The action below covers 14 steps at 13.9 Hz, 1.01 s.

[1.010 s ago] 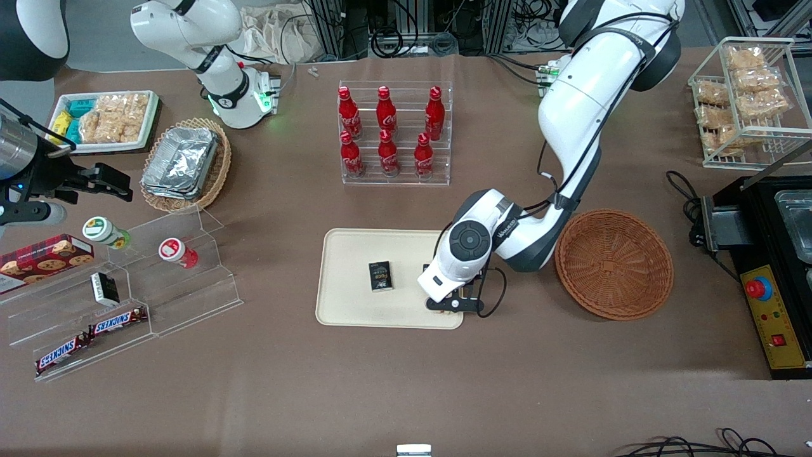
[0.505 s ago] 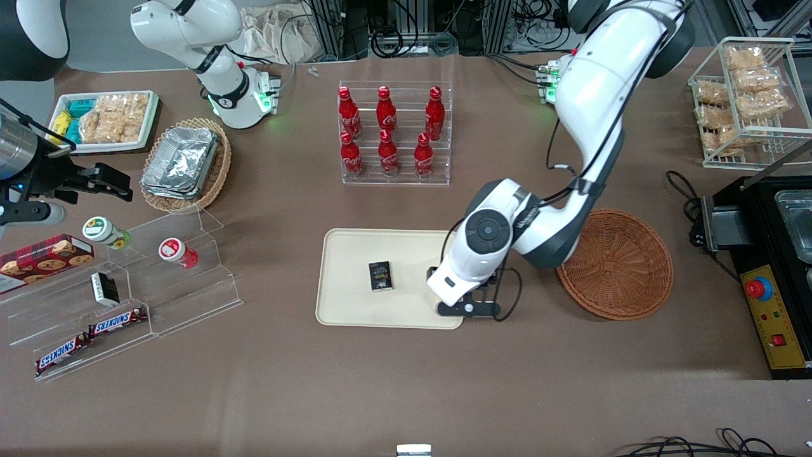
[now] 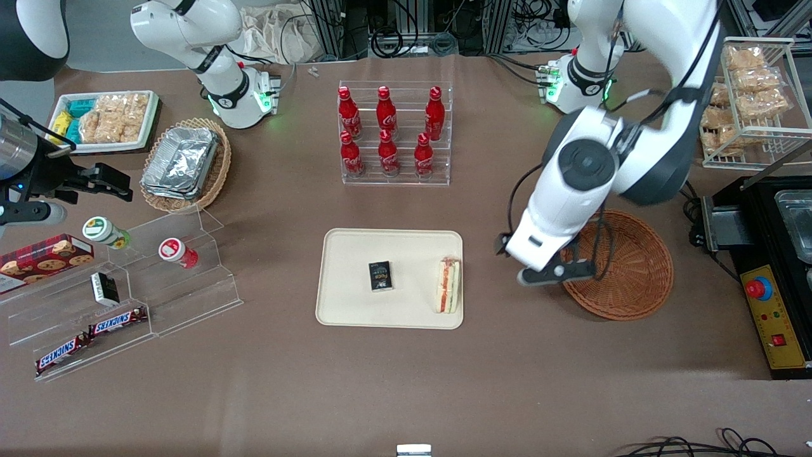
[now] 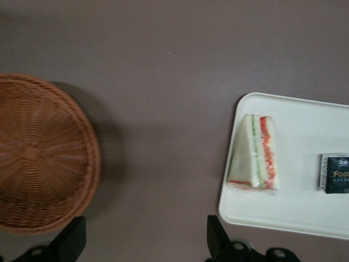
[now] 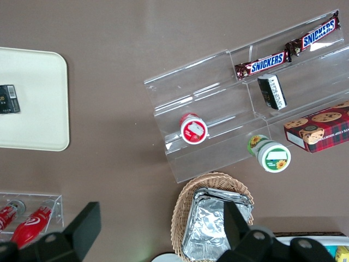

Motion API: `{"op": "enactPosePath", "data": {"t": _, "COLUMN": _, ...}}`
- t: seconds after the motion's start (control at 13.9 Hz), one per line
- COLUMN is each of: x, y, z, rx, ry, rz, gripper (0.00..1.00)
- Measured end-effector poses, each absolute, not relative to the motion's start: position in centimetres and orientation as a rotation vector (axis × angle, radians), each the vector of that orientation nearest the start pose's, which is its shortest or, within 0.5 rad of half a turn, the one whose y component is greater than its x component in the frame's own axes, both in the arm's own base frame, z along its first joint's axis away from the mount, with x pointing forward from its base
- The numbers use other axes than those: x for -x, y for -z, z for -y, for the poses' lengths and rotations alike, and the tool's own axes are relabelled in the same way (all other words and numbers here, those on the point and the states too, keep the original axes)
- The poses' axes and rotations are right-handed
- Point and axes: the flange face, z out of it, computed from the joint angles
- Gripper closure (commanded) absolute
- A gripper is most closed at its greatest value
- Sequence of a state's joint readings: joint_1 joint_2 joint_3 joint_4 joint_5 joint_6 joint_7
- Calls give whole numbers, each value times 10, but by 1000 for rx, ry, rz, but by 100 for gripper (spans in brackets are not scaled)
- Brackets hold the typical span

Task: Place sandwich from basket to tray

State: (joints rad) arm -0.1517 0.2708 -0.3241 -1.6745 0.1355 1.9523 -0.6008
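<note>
Sandwich [image 3: 448, 286] is seen lying on the tray [image 3: 355, 304], at the tray's edge nearest the basket [image 3: 625, 266], filling stripe showing, well apart from a small dark packet [image 3: 380, 276] at the tray's middle. Basket holds nothing. Gripper [image 3: 550, 274] is held above the table between tray and basket, over the basket's rim; its fingers [image 4: 73, 240] are spread wide, nothing between them.

Placement is judged done. Remaining risks:
- Sandwich sits close against the tray's low rim; a jolt to the tray could tip it over the rim onto the table.
- Basket rim could be clipped if the gripper is lowered here.
</note>
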Motion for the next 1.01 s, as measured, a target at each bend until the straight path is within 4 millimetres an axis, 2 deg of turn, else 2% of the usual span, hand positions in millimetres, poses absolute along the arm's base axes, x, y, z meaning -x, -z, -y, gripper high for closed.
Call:
{"op": "enactPosePath", "data": {"t": 0.14, "x": -564, "y": -485, "z": 227, "rx": 3125, "ry": 12, "rz": 106, "gripper": 0}}
{"op": "enactPosePath", "data": {"t": 0.29, "x": -561, "y": -512, "z": 171, "rx": 3117, "ry": -41, "rz": 90, "gripper": 0}}
{"op": "enactPosePath", "data": {"t": 0.43, "x": -562, "y": -531, "z": 117, "rx": 3117, "ry": -102, "rz": 123, "gripper": 0}}
{"op": "enactPosePath", "data": {"t": 0.51, "x": -563, "y": -537, "z": 98, "rx": 3119, "ry": -122, "rz": 112, "gripper": 0}}
{"op": "enactPosePath", "data": {"t": 0.58, "x": -564, "y": -543, "z": 84, "rx": 3122, "ry": -129, "rz": 81, "gripper": 0}}
{"op": "enactPosePath", "data": {"t": 0.72, "x": -566, "y": -548, "z": 70, "rx": 3126, "ry": -129, "rz": 39, "gripper": 0}}
{"op": "enactPosePath", "data": {"t": 1.01, "x": -570, "y": -548, "z": 66, "rx": 3130, "ry": -126, "rz": 35, "gripper": 0}}
